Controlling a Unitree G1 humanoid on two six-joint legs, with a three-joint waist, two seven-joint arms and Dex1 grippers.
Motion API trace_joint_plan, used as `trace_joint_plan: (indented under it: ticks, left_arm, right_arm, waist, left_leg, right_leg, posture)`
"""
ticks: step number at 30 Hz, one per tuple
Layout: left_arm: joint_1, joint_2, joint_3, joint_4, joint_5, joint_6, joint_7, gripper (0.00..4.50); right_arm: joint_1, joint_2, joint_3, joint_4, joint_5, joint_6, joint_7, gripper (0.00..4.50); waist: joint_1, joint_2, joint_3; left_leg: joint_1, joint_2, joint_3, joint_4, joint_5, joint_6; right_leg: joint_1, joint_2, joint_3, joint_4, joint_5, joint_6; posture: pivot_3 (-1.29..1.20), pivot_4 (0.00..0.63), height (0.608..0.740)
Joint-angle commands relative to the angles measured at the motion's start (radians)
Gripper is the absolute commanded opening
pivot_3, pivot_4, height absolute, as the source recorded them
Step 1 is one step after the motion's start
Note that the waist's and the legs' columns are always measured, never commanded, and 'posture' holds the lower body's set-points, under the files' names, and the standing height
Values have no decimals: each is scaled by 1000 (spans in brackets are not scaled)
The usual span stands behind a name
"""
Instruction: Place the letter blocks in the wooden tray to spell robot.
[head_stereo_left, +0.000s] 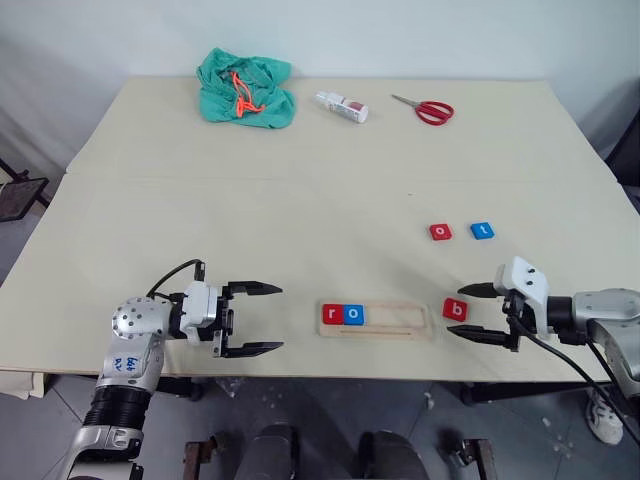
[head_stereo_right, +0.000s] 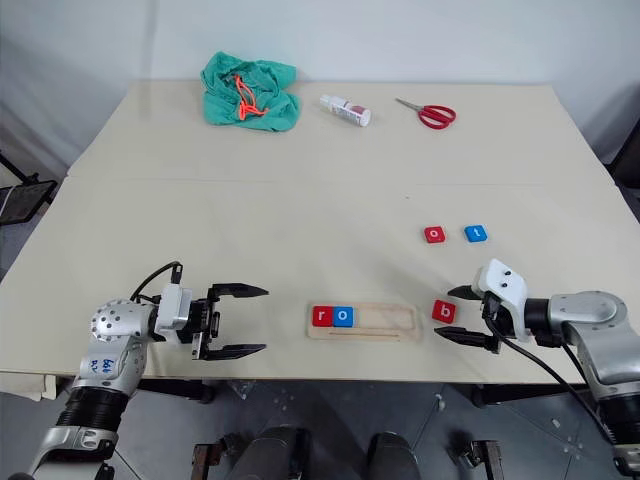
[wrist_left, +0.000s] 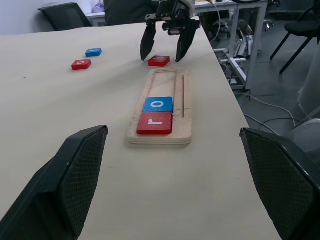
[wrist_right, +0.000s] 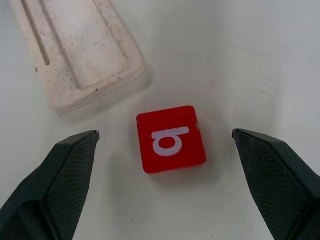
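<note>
While the wooden tray (head_stereo_left: 378, 321) sits near the front edge of the table (head_stereo_left: 300, 200), slightly right of centre, it holds 2 letter blocks at its left end: a red r block (head_stereo_left: 332, 314) and, touching it on the right, a blue o block (head_stereo_left: 353, 314). Rest of the tray's recess is bare wood, w/ a thin groove along the front side.

Just right of the tray, apart from it, a red b block (head_stereo_left: 455, 310) lies flat on the table. Right gripper (head_stereo_left: 472, 312) is at that block, fingers spread wide w/ one tip on the far side and one on the near side, holding nothing; in the right wrist view the b block (wrist_right: 171, 139) lies between the 2 black fingers (wrist_right: 60, 175), clear of both, tray end just beyond it.

Further back, right of centre, a red o block (head_stereo_left: 441, 232) and a blue t block (head_stereo_left: 482, 231) lie side by side, near each other but not touching, well apart from the tray.

Left gripper (head_stereo_left: 258, 319) is left of the tray, pointing toward it, fingers wide open, empty, apart from the tray.

Along the far edge: a crumpled green cloth (head_stereo_left: 246, 89) w/ an orange cord on it, a small white bottle (head_stereo_left: 342, 106) lying on its side, and red-handled scissors (head_stereo_left: 426, 109).
</note>
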Motion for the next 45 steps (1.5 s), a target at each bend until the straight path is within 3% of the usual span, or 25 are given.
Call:
trace_joint_plan:
  ticks: [1,8,15,22,30,45]
  left_arm:
    - [14,17,24,-40,-26,0,7,4500]
    - [-1,21,24,-20,-25,-4,4,4500]
    - [-35,14,19,27,-25,-15,-15,4500]
    - [-66,9,16,82,-23,-30,-49,4500]
    - [-74,2,15,90,-18,-46,-47,4500]
    - [-16,13,21,5,-20,-33,11,4500]
  right_arm:
    - [-19,19,7,12,-24,-22,-19,3832]
    - [-20,21,-19,-14,-17,-19,-23,1456]
    - [-56,-5,-59,-237,99,193,-41,1466]
    - [-124,20,43,-412,143,333,-52,1466]
    - [-198,81,233,-376,42,287,-43,1466]
    - [-254,163,317,-263,-43,179,-15,1466]
  waist:
    - [0,0,0]
    - [0,0,0]
    - [0,0,0]
    - [0,0,0]
    - [-3,0,0]
    - [-3,0,0]
  left_leg:
    - [0,0,0,0,0,0]
    - [0,0,0,0,0,0]
    - [0,0,0,0,0,0]
    - [0,0,-1,0,0,0]
    - [-5,0,-2,3,0,0]
    - [-10,0,-7,7,0,0]
  right_leg:
    - [0,0,0,0,0,0]
    - [0,0,0,0,0,0]
    - [0,0,0,0,0,0]
    - [0,1,0,0,0,0]
    - [-4,1,-1,1,0,0]
    - [-5,1,-3,3,0,0]
  posture:
    - [0,150,740]
    - [0,150,740]
    - [0,150,740]
    - [0,150,740]
    - [0,150,740]
    - [0,150,740]
